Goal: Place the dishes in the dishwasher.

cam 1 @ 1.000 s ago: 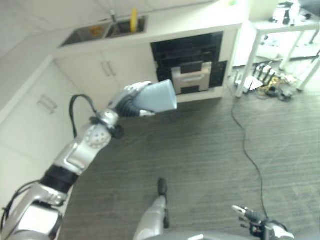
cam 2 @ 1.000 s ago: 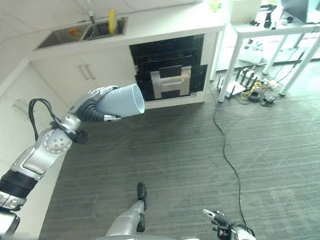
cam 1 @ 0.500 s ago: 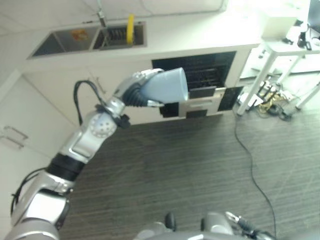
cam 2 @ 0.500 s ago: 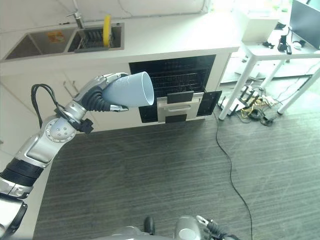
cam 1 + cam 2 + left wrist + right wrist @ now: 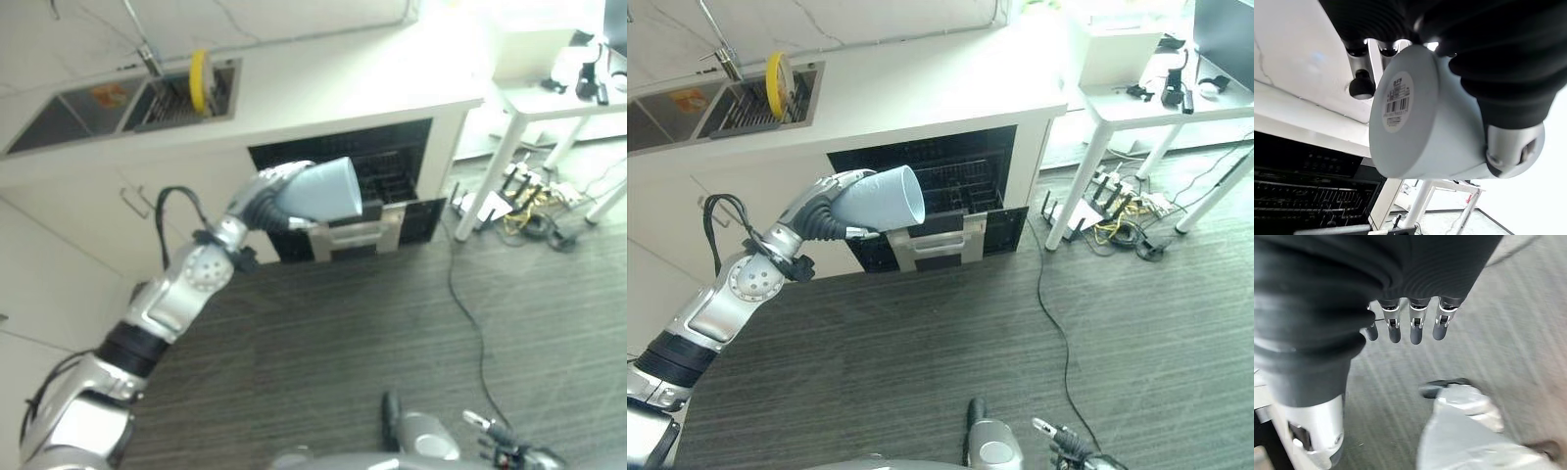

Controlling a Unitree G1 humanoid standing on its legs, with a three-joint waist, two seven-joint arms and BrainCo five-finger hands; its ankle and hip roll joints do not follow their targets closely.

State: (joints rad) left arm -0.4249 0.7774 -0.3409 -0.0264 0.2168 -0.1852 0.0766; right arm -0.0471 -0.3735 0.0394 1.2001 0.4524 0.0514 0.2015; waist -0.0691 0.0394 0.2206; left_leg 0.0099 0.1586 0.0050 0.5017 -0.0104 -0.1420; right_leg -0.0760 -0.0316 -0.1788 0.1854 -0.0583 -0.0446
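A yellow plate (image 5: 777,83) stood in the sink (image 5: 686,102), the left hand (image 5: 828,204) gripped a pale blue cup (image 5: 884,199) in front of the open dishwasher (image 5: 940,191), and the right hand (image 5: 1410,325) hung with fingers loose over the floor (image 5: 1136,323).

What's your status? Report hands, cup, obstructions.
Left hand shut on pale blue plastic cup, held before open black dishwasher. Right hand open, idle. Nothing blocking.
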